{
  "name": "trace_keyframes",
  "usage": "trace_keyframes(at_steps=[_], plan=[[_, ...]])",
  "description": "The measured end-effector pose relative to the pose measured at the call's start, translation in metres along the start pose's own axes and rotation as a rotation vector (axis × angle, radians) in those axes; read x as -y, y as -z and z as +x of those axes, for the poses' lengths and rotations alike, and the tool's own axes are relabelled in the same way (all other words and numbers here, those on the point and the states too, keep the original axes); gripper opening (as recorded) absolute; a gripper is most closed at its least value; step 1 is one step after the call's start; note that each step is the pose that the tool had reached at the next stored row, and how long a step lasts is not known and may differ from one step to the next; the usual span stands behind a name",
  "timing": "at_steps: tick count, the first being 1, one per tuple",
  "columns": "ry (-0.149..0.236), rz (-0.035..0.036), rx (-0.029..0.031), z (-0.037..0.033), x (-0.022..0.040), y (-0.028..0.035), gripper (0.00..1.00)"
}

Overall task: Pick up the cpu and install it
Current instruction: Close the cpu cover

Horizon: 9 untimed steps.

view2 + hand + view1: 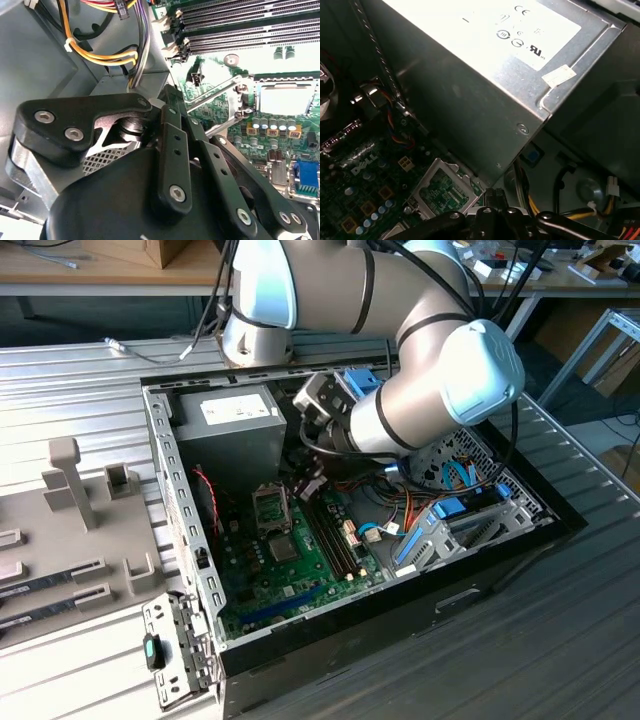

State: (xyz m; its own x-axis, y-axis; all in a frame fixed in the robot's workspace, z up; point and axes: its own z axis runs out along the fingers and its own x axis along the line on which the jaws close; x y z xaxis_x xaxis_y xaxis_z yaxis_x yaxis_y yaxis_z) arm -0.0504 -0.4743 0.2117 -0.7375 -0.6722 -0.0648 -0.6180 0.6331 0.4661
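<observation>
Pincer (312, 485), shut and empty, hangs near the socketed cpu (286, 98).

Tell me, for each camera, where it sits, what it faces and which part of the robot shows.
Exterior view: off the arm, above, facing the open computer case; the arm reaches in.
Second wrist view: on the arm's wrist, facing the motherboard and CPU socket; the tool's black linkage fills the foreground.
First wrist view: on the wrist, facing the power supply and socket; the tool's edge shows.
Both wrist views share the socket.
</observation>
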Motion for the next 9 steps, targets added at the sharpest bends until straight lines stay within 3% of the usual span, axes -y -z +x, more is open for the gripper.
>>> trace_keyframes(at_steps=[9], plan=[[0.006,-0.0005,-0.0029,0.0021,0.0005,0.0047,0.11]])
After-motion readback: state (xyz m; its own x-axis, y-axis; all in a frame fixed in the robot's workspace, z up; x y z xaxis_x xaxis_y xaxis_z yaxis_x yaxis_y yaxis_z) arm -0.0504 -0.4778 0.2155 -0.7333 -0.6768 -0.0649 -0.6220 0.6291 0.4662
